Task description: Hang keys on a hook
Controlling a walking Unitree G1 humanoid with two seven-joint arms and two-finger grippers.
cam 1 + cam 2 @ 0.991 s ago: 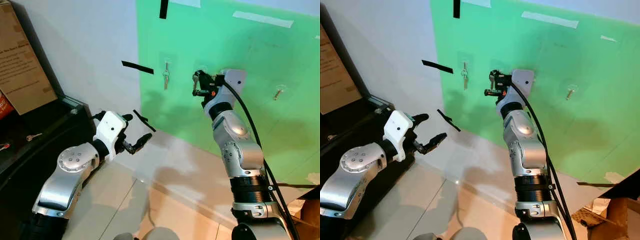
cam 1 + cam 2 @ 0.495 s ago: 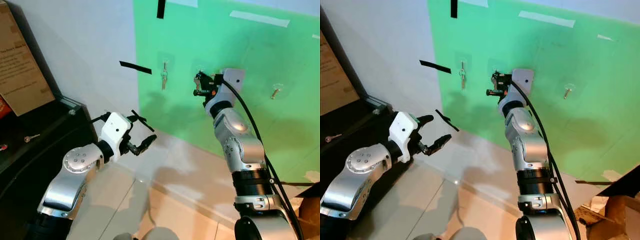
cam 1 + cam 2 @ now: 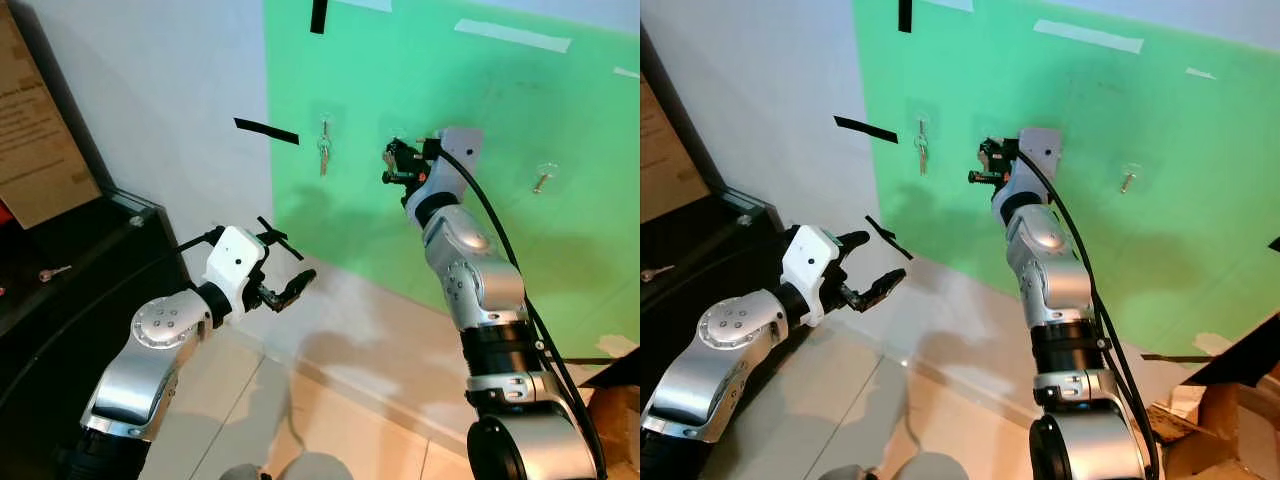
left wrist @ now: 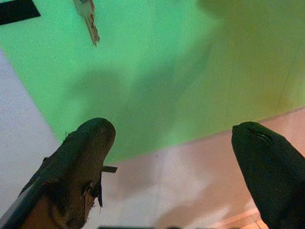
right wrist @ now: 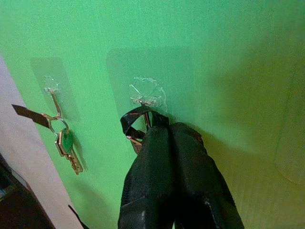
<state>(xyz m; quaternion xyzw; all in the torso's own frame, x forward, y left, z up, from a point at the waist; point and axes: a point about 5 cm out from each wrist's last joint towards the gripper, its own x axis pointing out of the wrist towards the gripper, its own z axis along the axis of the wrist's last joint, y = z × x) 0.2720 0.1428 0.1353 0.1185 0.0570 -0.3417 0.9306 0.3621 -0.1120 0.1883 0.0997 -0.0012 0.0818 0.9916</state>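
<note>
Green board on the far wall carries three clear hooks; you have the right gripper (image 5: 164,131) up at the middle hook (image 5: 145,98), jaws clenched on the keys (image 5: 136,126), their black loop just under it. Next, I'd judge, lift the loop over the hook, then release. Your left gripper (image 3: 270,275) hovers low, jaws released. No writing is readable.

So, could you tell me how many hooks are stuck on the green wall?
3: a left hook holding hung keys, a middle hook at the right gripper, and a right hook, bare.
</note>
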